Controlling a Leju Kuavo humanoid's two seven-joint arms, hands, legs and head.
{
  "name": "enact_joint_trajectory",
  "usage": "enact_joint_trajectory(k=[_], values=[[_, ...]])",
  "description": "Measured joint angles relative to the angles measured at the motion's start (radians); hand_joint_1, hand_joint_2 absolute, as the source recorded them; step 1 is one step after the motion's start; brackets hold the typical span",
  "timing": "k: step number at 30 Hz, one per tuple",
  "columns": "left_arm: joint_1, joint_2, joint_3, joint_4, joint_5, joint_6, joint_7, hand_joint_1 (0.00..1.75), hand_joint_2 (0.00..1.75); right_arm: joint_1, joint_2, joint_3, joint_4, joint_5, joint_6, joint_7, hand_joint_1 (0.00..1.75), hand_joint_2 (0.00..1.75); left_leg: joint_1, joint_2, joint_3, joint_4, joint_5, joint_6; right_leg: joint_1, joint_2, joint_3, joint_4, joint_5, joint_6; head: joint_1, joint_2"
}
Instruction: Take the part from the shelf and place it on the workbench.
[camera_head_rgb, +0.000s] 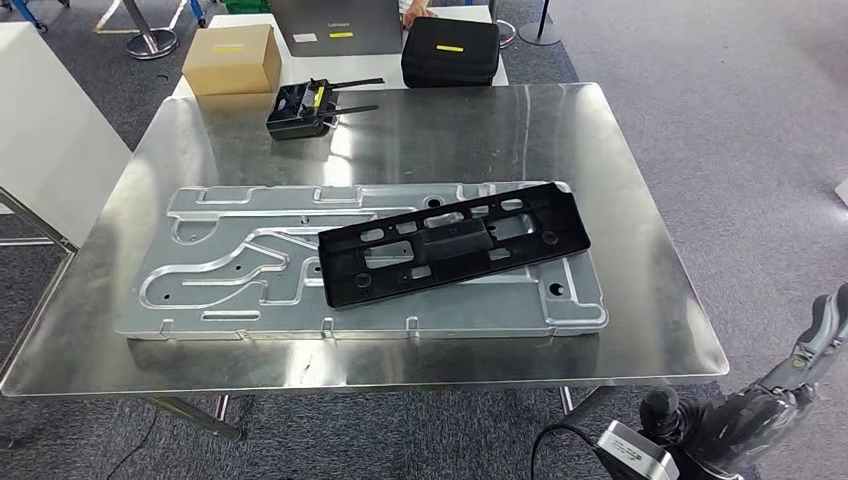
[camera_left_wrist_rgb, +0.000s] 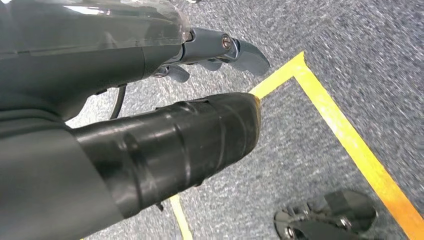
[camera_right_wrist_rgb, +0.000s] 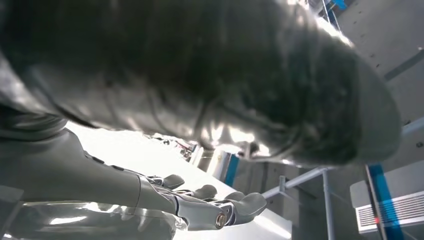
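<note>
My right hand (camera_head_rgb: 800, 385) hangs low at the near right corner of the workbench (camera_head_rgb: 640, 300), off its edge and well apart from the part; in the right wrist view its fingers (camera_right_wrist_rgb: 235, 207) stretch out loosely, spread, with nothing between them and the thumb. My left hand (camera_left_wrist_rgb: 200, 90) hangs toward the grey carpet (camera_left_wrist_rgb: 325, 40) beside a corner of yellow floor tape (camera_left_wrist_rgb: 350, 140); the thumb and the fingers stand apart and hold nothing.

The black part (camera_head_rgb: 455, 243), a long flat plastic frame with cut-outs, lies on the workbench, up and to the left of my right hand. It rests tilted across the right half of a large silver grooved plate (camera_head_rgb: 240, 270) that lies flat on the shiny metal top.

Farther back, at the bench's far edge, sits a black remote controller (camera_head_rgb: 305, 108) with yellow stickers. Beyond it a white table bears a cardboard box (camera_head_rgb: 232, 60), a grey laptop (camera_head_rgb: 335, 25) and a black case (camera_head_rgb: 450, 50), each with a yellow label. A person's hand (camera_head_rgb: 418, 15) rests beside the laptop. Grey carpet surrounds everything.
</note>
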Motion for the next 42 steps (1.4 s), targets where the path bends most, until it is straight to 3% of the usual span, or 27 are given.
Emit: enact_joint_trajectory(k=[1, 3, 4, 5, 6, 7, 8, 10, 11, 14, 16, 19, 20, 21, 22, 24, 26, 30, 31, 33, 35, 36, 37, 40, 42], values=[[0.000, 0.000, 0.000, 0.000, 0.000, 0.000, 0.000, 0.00, 0.00, 0.000, 0.002, 0.000, -0.001, -0.001, 0.000, 0.000, 0.00, 0.00, 0.001, 0.000, -0.016, 0.039, -0.028, -0.004, -0.001, -0.002, -0.001, -0.002, 0.003, -0.006, 0.000, 0.000], [0.000, 0.000, 0.000, 0.000, 0.000, 0.000, 0.001, 0.00, 0.00, 0.000, 0.004, 0.000, -0.002, -0.004, 0.000, 0.000, 0.00, 0.00, 0.001, 0.001, -0.071, 0.170, -0.103, -0.009, 0.001, -0.005, -0.007, -0.002, 0.006, -0.013, 0.000, 0.000], [0.000, -0.001, 0.000, 0.000, -0.001, 0.000, 0.002, 0.00, 0.00, 0.000, 0.005, 0.000, -0.002, -0.006, 0.000, 0.000, 0.00, 0.00, 0.001, 0.001, -0.096, 0.231, -0.128, -0.010, 0.003, -0.006, -0.010, -0.001, 0.008, -0.016, 0.000, 0.000], [0.001, -0.001, 0.000, 0.000, -0.001, -0.001, 0.003, 0.00, 0.00, 0.000, 0.005, 0.000, -0.002, -0.007, 0.000, 0.000, 0.00, 0.00, 0.001, 0.001, -0.108, 0.265, -0.135, -0.010, 0.006, -0.007, -0.012, -0.001, 0.009, -0.017, 0.000, 0.000], [0.001, -0.001, 0.000, 0.000, -0.001, -0.001, 0.004, 0.00, 0.00, 0.000, 0.005, 0.000, -0.002, -0.007, 0.000, 0.000, 0.00, 0.00, 0.001, 0.001, -0.099, 0.256, -0.120, -0.007, 0.008, -0.007, -0.013, 0.000, 0.010, -0.018, 0.000, 0.000], [0.001, -0.001, 0.000, 0.000, -0.001, -0.001, 0.004, 0.00, 0.00, 0.000, 0.005, 0.000, -0.002, -0.008, 0.000, 0.000, 0.00, 0.00, 0.000, 0.001, -0.070, 0.207, -0.089, -0.003, 0.009, -0.006, -0.012, 0.000, 0.011, -0.018, 0.000, 0.000], [0.000, -0.001, 0.000, 0.000, -0.001, -0.001, 0.005, 0.00, 0.00, 0.000, 0.005, 0.000, -0.002, -0.008, 0.000, 0.000, 0.00, 0.00, -0.001, 0.001, -0.030, 0.133, -0.054, 0.003, 0.011, -0.006, -0.011, 0.000, 0.011, -0.018, 0.000, 0.000], [-0.002, -0.001, 0.000, 0.000, -0.001, -0.001, 0.005, 0.00, 0.00, 0.000, 0.006, 0.000, -0.002, -0.008, 0.000, 0.000, 0.00, 0.00, -0.006, 0.001, 0.034, 0.009, -0.014, 0.014, 0.015, -0.006, -0.011, 0.002, 0.013, -0.013, 0.000, 0.000], [-0.003, -0.001, 0.000, 0.000, -0.001, -0.001, 0.005, 0.00, 0.00, 0.000, 0.006, 0.000, -0.003, -0.009, 0.000, 0.000, 0.00, 0.00, -0.009, 0.001, 0.045, -0.018, -0.010, 0.018, 0.015, -0.006, -0.013, 0.003, 0.015, -0.009, 0.000, 0.000], [-0.001, -0.002, 0.000, 0.000, -0.001, -0.001, 0.005, 0.00, 0.00, 0.001, 0.006, 0.000, -0.003, -0.008, 0.000, 0.000, 0.00, 0.00, -0.008, 0.001, 0.043, -0.031, -0.002, 0.028, 0.014, -0.005, -0.018, 0.006, 0.018, 0.007, 0.000, 0.000], [-0.002, -0.004, 0.000, 0.000, -0.001, -0.003, 0.005, 0.00, 0.00, 0.001, 0.006, 0.000, -0.007, -0.005, 0.000, 0.000, 0.00, 0.00, -0.004, 0.004, 0.040, -0.039, 0.010, 0.040, 0.013, -0.005, -0.035, 0.047, -0.018, 0.017, 0.001, 0.000], [-0.005, -0.006, 0.000, 0.000, -0.001, -0.007, 0.005, 0.00, 0.00, 0.002, 0.006, -0.001, -0.011, 0.002, 0.000, 0.000, 0.00, 0.00, -0.004, 0.008, 0.025, -0.039, 0.021, 0.049, 0.009, -0.005, -0.108, 0.227, -0.123, 0.026, 0.001, 0.000], [-0.004, -0.006, 0.000, 0.000, -0.001, -0.008, 0.005, 0.00, 0.00, 0.002, 0.006, -0.001, -0.011, 0.003, 0.000, 0.000, 0.00, 0.00, -0.005, 0.010, 0.020, -0.038, 0.023, 0.049, 0.008, -0.005, -0.122, 0.267, -0.137, 0.028, 0.001, 0.000], [-0.003, -0.006, 0.000, 0.000, -0.001, -0.009, 0.005, 0.00, 0.00, 0.002, 0.006, -0.002, -0.011, 0.003, 0.000, 0.000, 0.00, 0.44, -0.005, 0.010, 0.016, -0.036, 0.025, 0.048, 0.007, -0.005, -0.116, 0.269, -0.129, 0.029, 0.001, 0.000], [-0.003, -0.006, 0.000, 0.000, -0.001, -0.010, 0.006, 0.00, 0.00, 0.002, 0.006, -0.002, -0.011, 0.003, 0.000, 0.000, 0.00, 0.87, -0.004, 0.011, 0.012, -0.033, 0.026, 0.047, 0.005, -0.005, -0.090, 0.231, -0.105, 0.028, 0.001, 0.000], [-0.003, -0.007, 0.000, 0.000, -0.001, -0.011, 0.006, 0.00, 0.00, 0.002, 0.006, -0.002, -0.012, -0.004, 0.000, 0.000, 0.00, 1.75, -0.004, 0.011, 0.007, -0.026, 0.028, 0.043, 0.005, -0.005, -0.009, 0.093, -0.052, 0.023, 0.001, 0.000], [-0.004, -0.007, 0.000, 0.000, -0.001, -0.011, 0.007, 0.00, 0.00, 0.003, 0.008, -0.005, -0.017, -0.010, 0.000, 0.000, 0.00, 1.75, -0.007, 0.010, 0.002, -0.018, 0.029, 0.034, 0.009, -0.005, 0.034, 0.007, -0.031, 0.015, 0.001, 0.000], [-0.004, -0.008, 0.000, 0.000, -0.002, -0.012, 0.008, 0.00, 0.00, 0.008, 0.014, -0.021, -0.025, 0.001, 0.000, 0.000, 0.00, 1.75, -0.007, 0.010, -0.006, -0.015, 0.031, 0.009, 0.012, -0.005, 0.025, -0.003, -0.017, -0.007, 0.001, 0.000], [-0.004, -0.008, 0.000, 0.000, -0.002, -0.012, 0.008, 0.00, 0.00, 0.009, 0.015, -0.024, -0.026, -0.002, 0.000, 0.000, 0.00, 1.75, -0.005, 0.009, -0.014, 0.001, 0.015, 0.003, 0.010, -0.006, 0.021, -0.006, -0.011, -0.014, 0.000, 0.000], [-0.003, -0.008, 0.000, 0.000, 0.000, -0.012, 0.007, 0.00, 0.00, 0.011, 0.017, -0.030, -0.026, -0.013, 0.000, 0.000, 0.00, 1.75, -0.003, 0.009, -0.053, 0.094, -0.054, -0.006, 0.008, -0.009, 0.011, -0.009, 0.000, -0.025, 0.000, 0.000], [-0.002, -0.008, 0.001, 0.000, 0.002, -0.012, 0.006, 0.00, 0.00, 0.016, 0.018, -0.037, -0.026, -0.024, 0.000, 0.000, 0.00, 1.75, -0.003, 0.009, -0.100, 0.222, -0.119, -0.011, 0.010, -0.010, -0.005, -0.006, 0.008, -0.028, 0.000, 0.000], [-0.001, -0.008, 0.001, 0.000, 0.003, -0.012, 0.004, 0.00, 0.00, 0.020, 0.019, -0.040, -0.025, -0.029, 0.000, 0.000, 0.00, 1.75, -0.003, 0.009, -0.105, 0.252, -0.127, -0.011, 0.011, -0.010, -0.012, -0.004, 0.011, -0.028, 0.000, 0.000], [-0.001, -0.008, 0.001, 0.000, 0.004, -0.012, 0.003, 0.00, 0.00, 0.023, 0.020, -0.044, -0.025, -0.034, 0.000, 0.000, 0.00, 1.75, -0.003, 0.009, -0.092, 0.243, -0.116, -0.010, 0.012, -0.010, -0.017, -0.002, 0.014, -0.027, 0.000, 0.000], [-0.001, -0.007, 0.001, 0.000, 0.009, -0.011, 0.001, 0.00, 0.00, 0.029, 0.022, -0.050, -0.025, -0.049, 0.000, 0.000, 0.00, 1.75, -0.007, 0.009, 0.027, 0.052, -0.043, 0.006, 0.015, -0.010, -0.025, 0.004, 0.021, -0.020, 0.000, 0.000], [-0.002, -0.006, 0.002, 0.000, 0.010, -0.010, 0.000, 0.00, 0.00, 0.032, 0.023, -0.053, -0.025, -0.059, 0.000, 0.000, 0.00, 1.75, -0.013, 0.009, 0.067, -0.026, -0.028, 0.017, 0.016, -0.010, -0.028, 0.006, 0.026, -0.011, 0.000, 0.000]])
